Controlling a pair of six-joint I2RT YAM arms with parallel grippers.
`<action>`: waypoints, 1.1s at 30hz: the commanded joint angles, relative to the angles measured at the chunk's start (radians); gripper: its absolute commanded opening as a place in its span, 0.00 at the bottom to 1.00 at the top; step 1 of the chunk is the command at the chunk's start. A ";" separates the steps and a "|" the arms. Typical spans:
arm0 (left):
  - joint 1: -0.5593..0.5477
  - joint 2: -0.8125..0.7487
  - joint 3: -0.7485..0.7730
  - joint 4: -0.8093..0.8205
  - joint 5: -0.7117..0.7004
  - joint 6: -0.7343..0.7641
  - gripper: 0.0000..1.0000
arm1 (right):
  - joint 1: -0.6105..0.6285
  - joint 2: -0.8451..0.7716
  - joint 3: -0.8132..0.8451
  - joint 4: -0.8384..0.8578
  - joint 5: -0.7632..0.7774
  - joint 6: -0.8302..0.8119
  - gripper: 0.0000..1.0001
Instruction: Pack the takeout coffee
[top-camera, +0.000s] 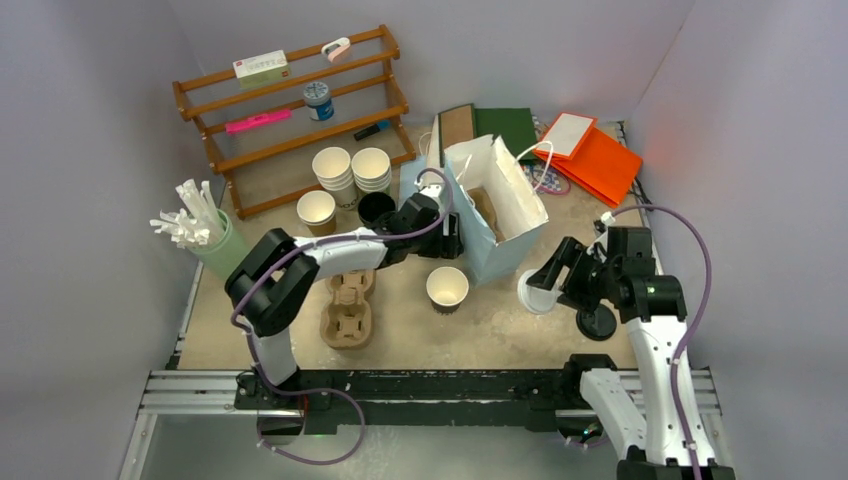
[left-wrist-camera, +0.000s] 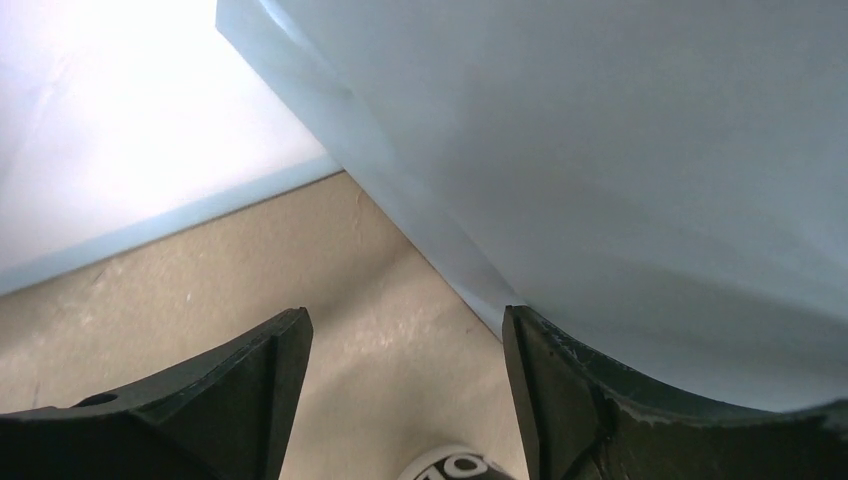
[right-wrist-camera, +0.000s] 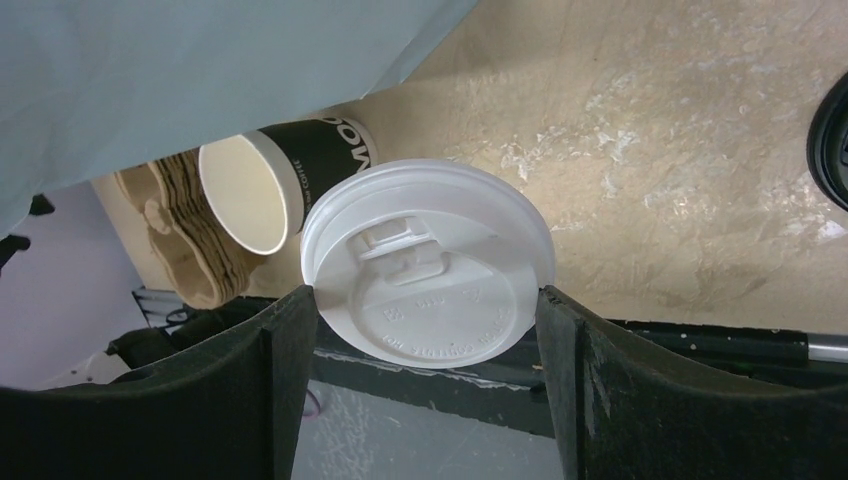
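The right gripper (right-wrist-camera: 425, 300) clamped only the takeout coffee's lid (right-wrist-camera: 440, 250), beside the pale blue bag (top-camera: 495, 215). The left gripper (left-wrist-camera: 405, 340) gaped empty.

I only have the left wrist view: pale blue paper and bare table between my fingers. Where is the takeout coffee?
Observer: Only the takeout coffee's lid is clamped in the right gripper, off the near right corner of the blue paper bag.
Operator: Is the bag's mouth open?
Observer: Yes, it gapes upward, and what looks like a brown cardboard carrier sits inside.
Operator: Anything else close by?
Observer: A lidless cup stands just in front of the bag, between the two arms.
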 joint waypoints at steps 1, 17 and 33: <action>0.000 0.046 0.060 0.119 0.020 0.004 0.72 | 0.031 0.001 0.017 0.038 -0.061 -0.031 0.65; -0.007 0.323 0.318 0.281 0.105 0.014 0.73 | 0.151 0.016 0.080 0.119 -0.068 -0.062 0.59; 0.043 -0.005 0.214 0.038 0.014 0.121 0.78 | 0.510 0.182 0.198 0.249 0.164 -0.011 0.56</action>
